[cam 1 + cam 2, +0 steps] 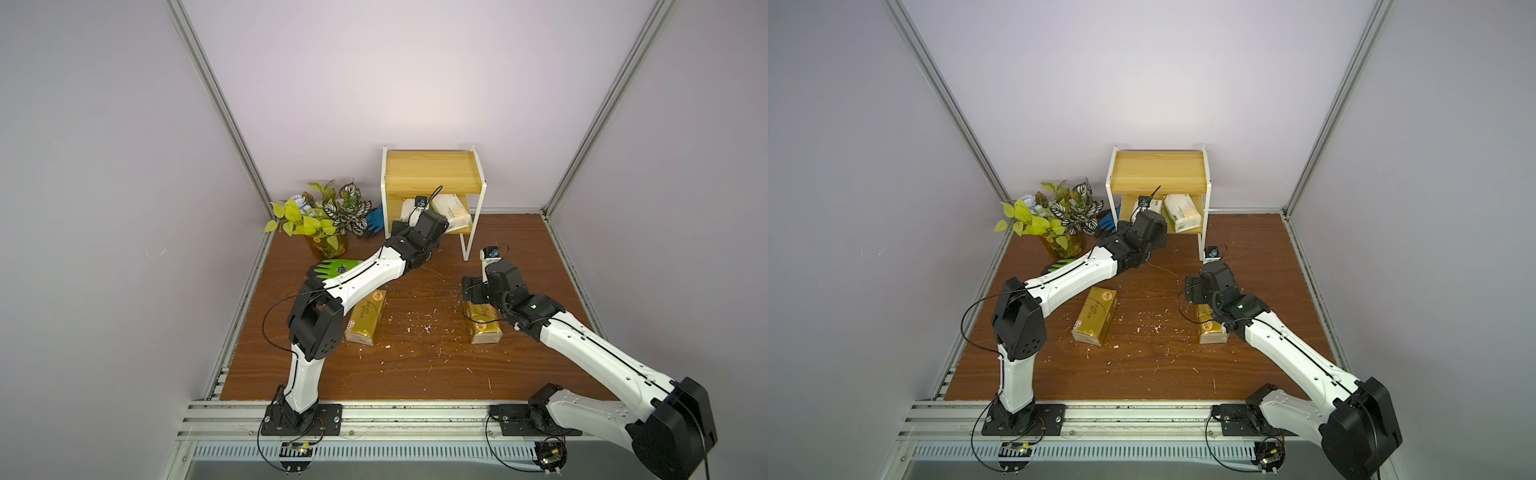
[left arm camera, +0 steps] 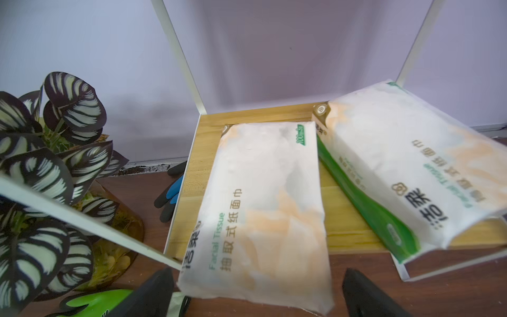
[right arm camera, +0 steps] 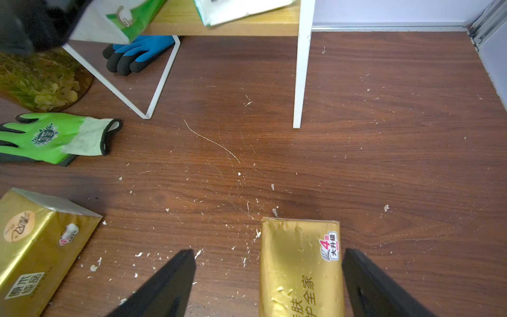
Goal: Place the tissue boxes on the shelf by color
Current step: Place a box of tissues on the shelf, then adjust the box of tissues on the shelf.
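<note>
Two white tissue boxes lie on the lower board of the shelf (image 1: 432, 166). One (image 2: 260, 205) overhangs the front edge; the other (image 2: 397, 170) leans tilted beside it. My left gripper (image 2: 258, 271) is open at that tier, its fingers apart from the overhanging pack's near end. Two gold tissue boxes lie on the table in both top views, one at the left (image 1: 368, 318) and one at the right (image 1: 484, 328). My right gripper (image 3: 268, 251) hangs open over the right gold pack (image 3: 299, 269), with one finger close beside it and the other well clear.
A potted plant (image 1: 324, 216) stands left of the shelf, with a blue glove (image 1: 376, 218) between them. A green glove (image 1: 334, 268) lies under my left arm. White crumbs litter the wooden table (image 1: 415, 365). Walls close in on three sides.
</note>
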